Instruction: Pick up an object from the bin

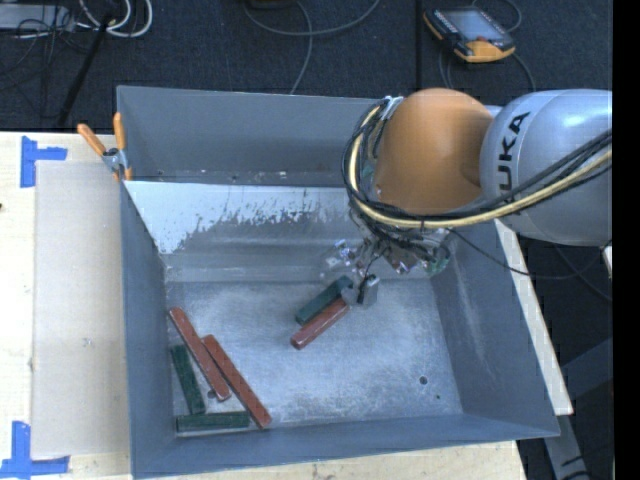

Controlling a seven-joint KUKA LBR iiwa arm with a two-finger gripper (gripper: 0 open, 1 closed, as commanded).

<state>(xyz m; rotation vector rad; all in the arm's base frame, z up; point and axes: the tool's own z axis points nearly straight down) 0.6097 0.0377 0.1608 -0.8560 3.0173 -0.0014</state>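
Note:
My gripper (360, 286) hangs low in the middle of the bin, just below the orange wrist cover. Its fingertips sit at the upper right ends of two small bars that lie side by side on the floor: a dark green bar (318, 303) and a reddish brown bar (320, 325). Both bars slant from lower left to upper right. The fingertips appear to touch the green bar's end.
In the bin's lower left corner lie several more bars: two long reddish brown ones (236, 380) (197, 353) and two dark green ones (186, 378) (213, 421). The arm and its cables come in from the right over the bin's back right part.

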